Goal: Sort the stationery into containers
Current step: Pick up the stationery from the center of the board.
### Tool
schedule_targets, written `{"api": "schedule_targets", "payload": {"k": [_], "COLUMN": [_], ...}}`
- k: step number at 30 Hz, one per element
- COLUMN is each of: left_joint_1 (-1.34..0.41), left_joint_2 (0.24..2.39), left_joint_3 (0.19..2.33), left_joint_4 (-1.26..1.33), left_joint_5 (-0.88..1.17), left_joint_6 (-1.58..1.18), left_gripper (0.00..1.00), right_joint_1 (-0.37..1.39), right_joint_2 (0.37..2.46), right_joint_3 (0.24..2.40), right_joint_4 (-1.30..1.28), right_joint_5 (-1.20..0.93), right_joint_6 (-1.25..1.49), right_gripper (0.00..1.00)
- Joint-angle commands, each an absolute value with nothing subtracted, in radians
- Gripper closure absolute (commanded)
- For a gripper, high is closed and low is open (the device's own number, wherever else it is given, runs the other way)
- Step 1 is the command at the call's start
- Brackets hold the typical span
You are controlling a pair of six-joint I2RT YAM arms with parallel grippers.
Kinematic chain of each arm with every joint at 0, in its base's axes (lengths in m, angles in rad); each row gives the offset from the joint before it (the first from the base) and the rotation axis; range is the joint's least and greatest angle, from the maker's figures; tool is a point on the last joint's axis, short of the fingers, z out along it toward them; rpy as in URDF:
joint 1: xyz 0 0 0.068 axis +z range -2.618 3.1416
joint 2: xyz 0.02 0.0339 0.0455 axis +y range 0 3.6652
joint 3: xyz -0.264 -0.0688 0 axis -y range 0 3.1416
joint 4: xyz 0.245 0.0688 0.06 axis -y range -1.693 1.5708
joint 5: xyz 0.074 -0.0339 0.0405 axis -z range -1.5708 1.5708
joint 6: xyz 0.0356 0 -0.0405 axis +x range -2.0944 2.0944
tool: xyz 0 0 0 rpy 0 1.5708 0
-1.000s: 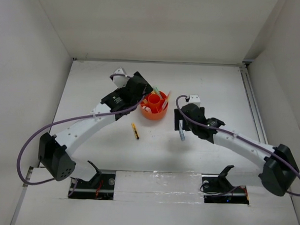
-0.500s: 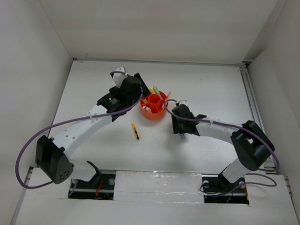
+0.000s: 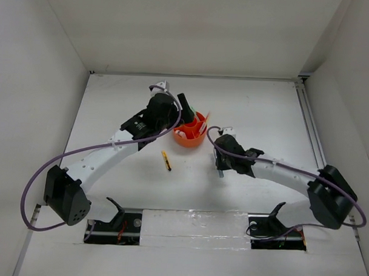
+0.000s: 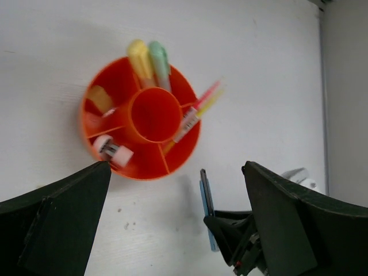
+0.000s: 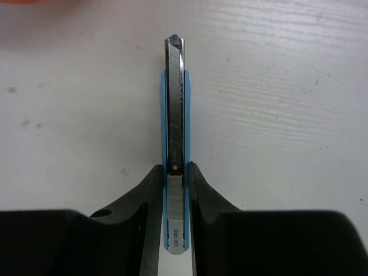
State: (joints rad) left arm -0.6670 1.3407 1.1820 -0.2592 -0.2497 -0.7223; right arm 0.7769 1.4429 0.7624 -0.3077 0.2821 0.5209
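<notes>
- Overhead view of a white table [image 3: 264,116] with two robot arms reaching in from the near edge toward a round orange tub [image 4: 144,162].
- The tub already holds a yellow marker [image 4: 140,57] and a pale green marker [image 4: 159,60] side by side in one outer compartment. A tan eraser [image 4: 100,98] and a pink-white eraser [image 4: 112,152] sit in others, and thin red and yellow pens [image 4: 198,106] lean out over the rim. The central cup looks empty.
- The right gripper [image 5: 175,168] is down at the table, its two fingers pressed against both sides of a slim grey-blue cutter [image 5: 175,115]. The cutter lies flat near the tub with its tip toward it, so this claw is closed on the cutter.
- The left gripper [image 3: 184,108] hangs above the tub with its jaws spread wide, holding nothing.
- A yellow-black pen [image 3: 166,160] lies loose on the table between the arms, apart from the tub.
- The step in hand appears to be picking up the cutter.
- The next move likely calls for a straight lift, a short carry and a handover to the left gripper (the arms come close there, so clearance may matter).
</notes>
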Motion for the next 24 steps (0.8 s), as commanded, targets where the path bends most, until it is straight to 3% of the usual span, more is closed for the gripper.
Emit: {"api": "schedule_targets", "payload": {"k": [1,10,19,24], "left_joint_1": [-0.666,-0.73,-0.73,-0.73], "left_joint_2": [1.338,1.361,1.381,1.413], "left_joint_3": [1.144,1.095,1.083,1.083], "left_joint_4": [-0.082,0.09,0.124,0.114], "left_joint_5": [0.049,0.317,0.336,0.318], "left_joint_6": [-0.635,-0.588,-0.588,-0.606], "left_gripper": [0.01,0.01,0.04,0.14], "right_joint_1": [0.788,0.816,0.856,0.856], "right_joint_2": [1.292,1.15,1.048,0.993], "right_joint_3": [0.813,0.919,0.94,0.95], "right_joint_4": [-0.345,-0.309,-0.233,-0.213], "right_joint_5": [0.328,0.284,0.255,0.244], "right_joint_6": [0.537,0.48,0.48,0.462], "right_gripper": [1.0,1.0,1.0,1.0]}}
